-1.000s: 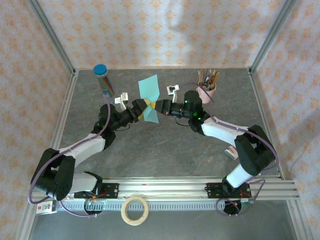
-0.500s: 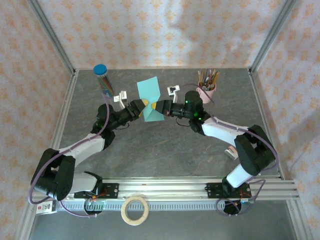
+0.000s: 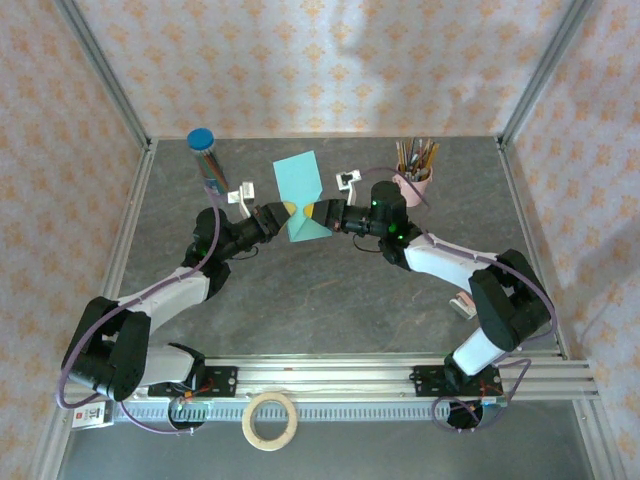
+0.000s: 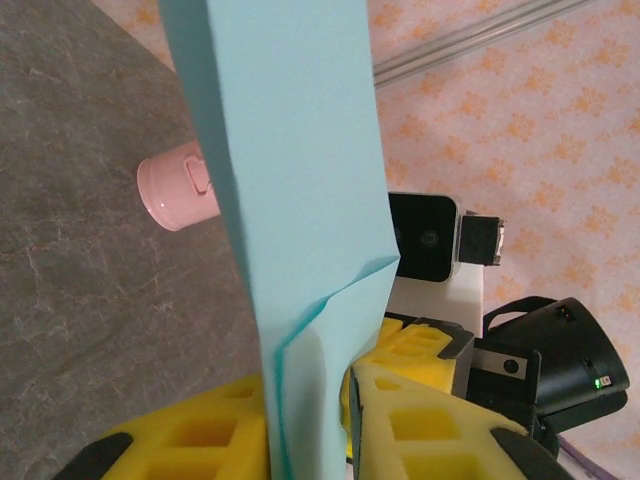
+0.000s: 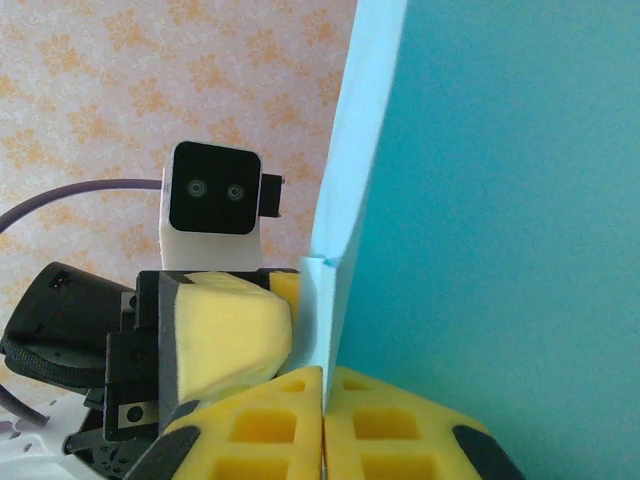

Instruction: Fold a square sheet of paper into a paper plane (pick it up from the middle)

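Note:
The light turquoise sheet of paper (image 3: 299,187) hangs in the air over the back middle of the table, creased and doubled over. My left gripper (image 3: 288,212) comes in from the left, closing on its lower part. My right gripper (image 3: 311,212) pinches the same lower part from the right, nose to nose with the left one. In the left wrist view the paper (image 4: 300,190) rises between the yellow pads of my left gripper (image 4: 312,425). Seen from the right wrist, the paper (image 5: 500,200) stands edge-on from my right gripper (image 5: 324,425), whose pads are pressed together.
A pink cup of pencils (image 3: 413,181) stands at the back right, close behind the right arm. A blue-capped tube of pencils (image 3: 206,160) stands at the back left. A roll of tape (image 3: 271,420) lies at the near edge, in front of the rail.
My left gripper is closing onto the paper's lower part. The sheet has shifted slightly and stands more upright. The right gripper has kept its hold.

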